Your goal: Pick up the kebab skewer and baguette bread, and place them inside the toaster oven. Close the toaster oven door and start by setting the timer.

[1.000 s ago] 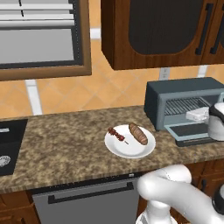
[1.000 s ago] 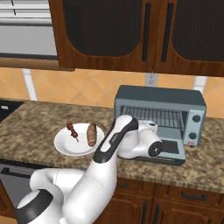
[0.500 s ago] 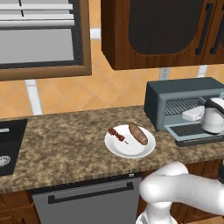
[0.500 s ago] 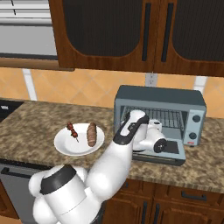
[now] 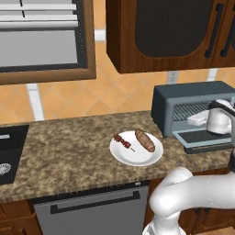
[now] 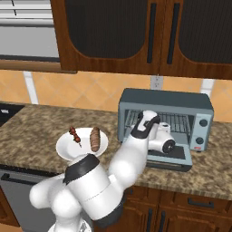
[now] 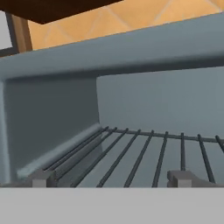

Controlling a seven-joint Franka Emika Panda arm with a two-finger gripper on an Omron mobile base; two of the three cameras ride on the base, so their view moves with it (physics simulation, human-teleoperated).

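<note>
We count one kebab skewer (image 5: 123, 140) and one baguette bread (image 5: 144, 140) on one plate (image 5: 136, 154); jaws open at the toaster oven (image 6: 165, 100)

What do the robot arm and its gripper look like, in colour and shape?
The arm is glossy white, built of thick rounded segments, with dark bands at the joints. The gripper has two small grey block-shaped fingertips. No cables are visible.
</note>
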